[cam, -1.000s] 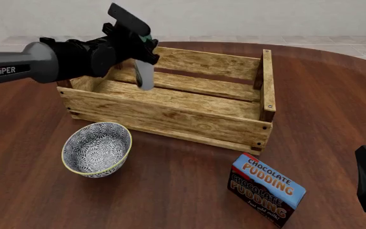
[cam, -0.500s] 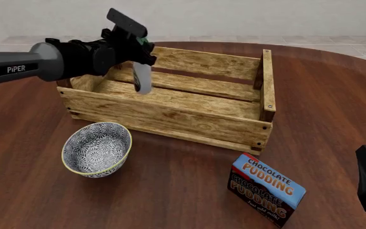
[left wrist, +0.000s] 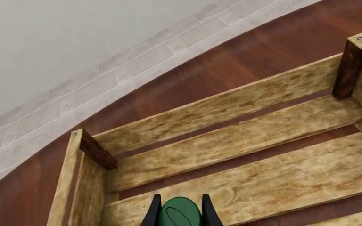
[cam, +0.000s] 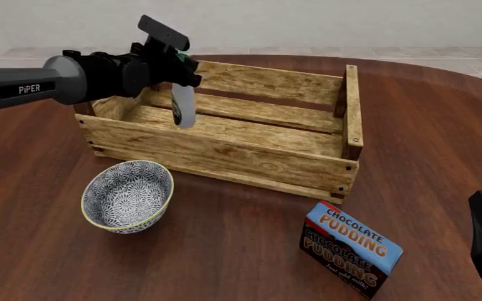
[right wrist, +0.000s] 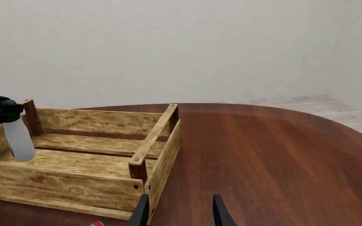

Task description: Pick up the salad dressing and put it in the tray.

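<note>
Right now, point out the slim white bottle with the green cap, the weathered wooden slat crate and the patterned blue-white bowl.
Slim white green-capped bottle [cam: 183, 105], front view: white body.
Weathered wooden slat crate [cam: 224, 155], front view: near side wall.
Patterned blue-white bowl [cam: 127, 193], front view: inner wall.

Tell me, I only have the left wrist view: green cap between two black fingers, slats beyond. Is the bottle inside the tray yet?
Observer: In the front view the salad dressing hangs from the left pincer, its lower end below the tray rim, near the left end.
Operator: Touching the floor slats?
Observer: Cannot tell; the near wall hides its base.
Operator: Right arm?
Observer: The right pincer is open, off beside the tray, holding nothing.
</note>
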Action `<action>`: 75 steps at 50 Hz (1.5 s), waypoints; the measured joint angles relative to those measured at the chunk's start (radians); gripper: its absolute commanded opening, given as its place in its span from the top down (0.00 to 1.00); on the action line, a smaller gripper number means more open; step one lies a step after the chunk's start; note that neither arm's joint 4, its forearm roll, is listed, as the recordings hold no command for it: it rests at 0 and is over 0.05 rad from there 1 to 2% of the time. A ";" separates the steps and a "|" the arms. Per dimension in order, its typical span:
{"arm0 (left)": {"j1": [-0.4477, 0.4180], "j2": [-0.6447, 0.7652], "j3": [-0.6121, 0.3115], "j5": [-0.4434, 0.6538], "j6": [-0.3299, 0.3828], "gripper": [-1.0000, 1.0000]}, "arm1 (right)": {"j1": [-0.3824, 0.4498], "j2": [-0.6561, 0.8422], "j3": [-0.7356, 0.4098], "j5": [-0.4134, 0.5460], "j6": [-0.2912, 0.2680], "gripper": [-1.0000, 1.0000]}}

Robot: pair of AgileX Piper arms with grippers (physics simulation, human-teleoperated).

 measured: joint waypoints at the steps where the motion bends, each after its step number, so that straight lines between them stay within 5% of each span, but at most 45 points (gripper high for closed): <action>1: 0.001 0.001 -0.001 0.001 -0.001 1.00 | 0.000 0.000 0.000 0.000 0.000 0.00; 75: 0.018 0.091 0.014 -0.038 -0.034 1.00 | -0.014 0.000 0.001 -0.006 0.012 0.00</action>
